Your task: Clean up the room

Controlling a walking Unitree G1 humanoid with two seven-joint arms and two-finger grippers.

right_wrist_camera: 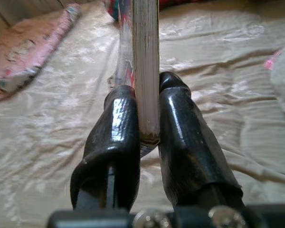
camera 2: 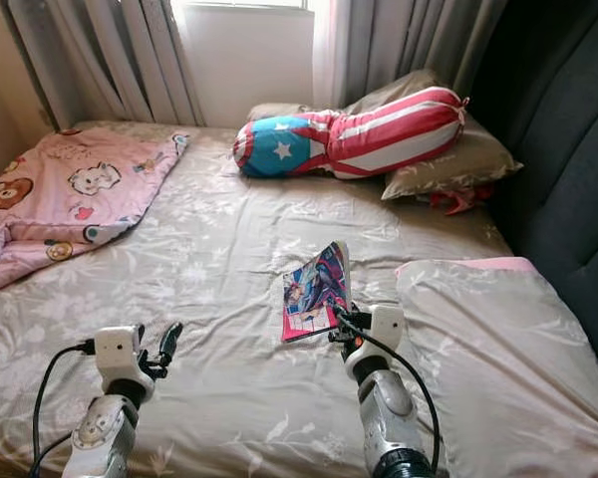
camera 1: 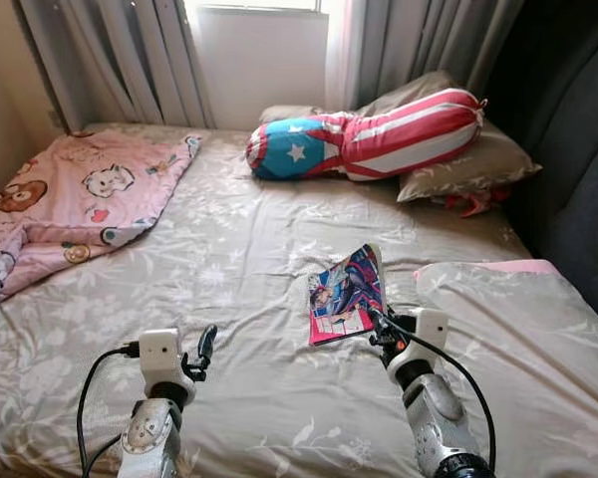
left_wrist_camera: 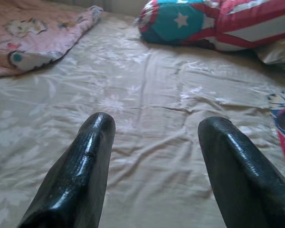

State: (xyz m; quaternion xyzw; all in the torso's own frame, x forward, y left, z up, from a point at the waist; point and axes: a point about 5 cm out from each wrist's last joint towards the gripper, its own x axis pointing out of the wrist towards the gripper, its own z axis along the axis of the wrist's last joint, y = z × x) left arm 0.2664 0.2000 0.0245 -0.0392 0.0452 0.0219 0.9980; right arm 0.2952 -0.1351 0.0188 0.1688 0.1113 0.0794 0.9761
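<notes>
No legible text; book (camera 1: pixel 345 294) cover print too small.

arms: two shiny silver arms with round joints | wrists: a small white box on each | cables: thin black wires loop from the boxes down the arms | left gripper (camera 1: pixel 205 347): two long, smooth, shiny black fingers | right gripper (right_wrist_camera: pixel 147 137): same black fingers, silver screws at the base
</notes>
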